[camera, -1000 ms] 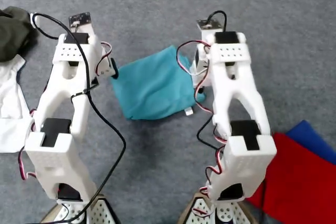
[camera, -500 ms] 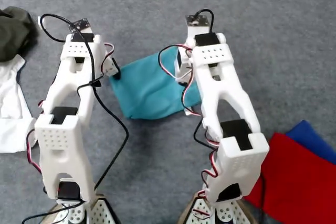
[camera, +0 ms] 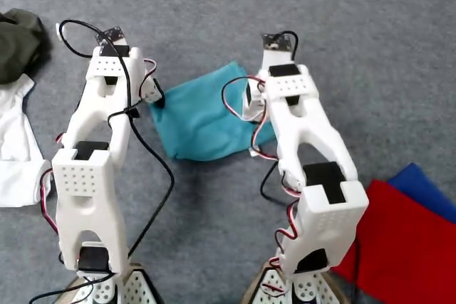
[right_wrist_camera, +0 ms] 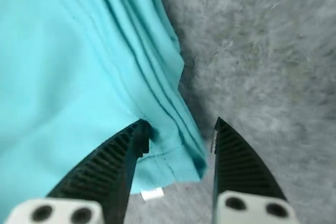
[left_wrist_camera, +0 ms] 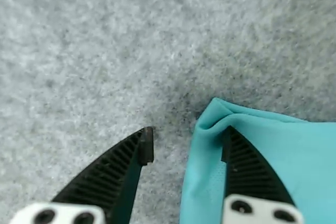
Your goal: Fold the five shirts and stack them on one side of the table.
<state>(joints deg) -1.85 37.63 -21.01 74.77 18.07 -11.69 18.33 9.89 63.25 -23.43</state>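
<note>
A teal shirt [camera: 206, 122] lay folded, rumpled, on the grey counter [camera: 399, 69].
The left fingers [left_wrist_camera: 123, 163] gaped across its bunched corner; the right fingers [right_wrist_camera: 113, 163] gaped across its layered edge.

Blocked on the left by a dark shirt [camera: 20, 40] and white shirt [camera: 13, 144], near right by a red shirt [camera: 399, 243] and blue shirt [camera: 427, 189]. Open across the far table [camera: 385, 40]. Narrowed mid-table by the teal shirt [camera: 203, 122] and a black cable [camera: 169, 176].
</note>
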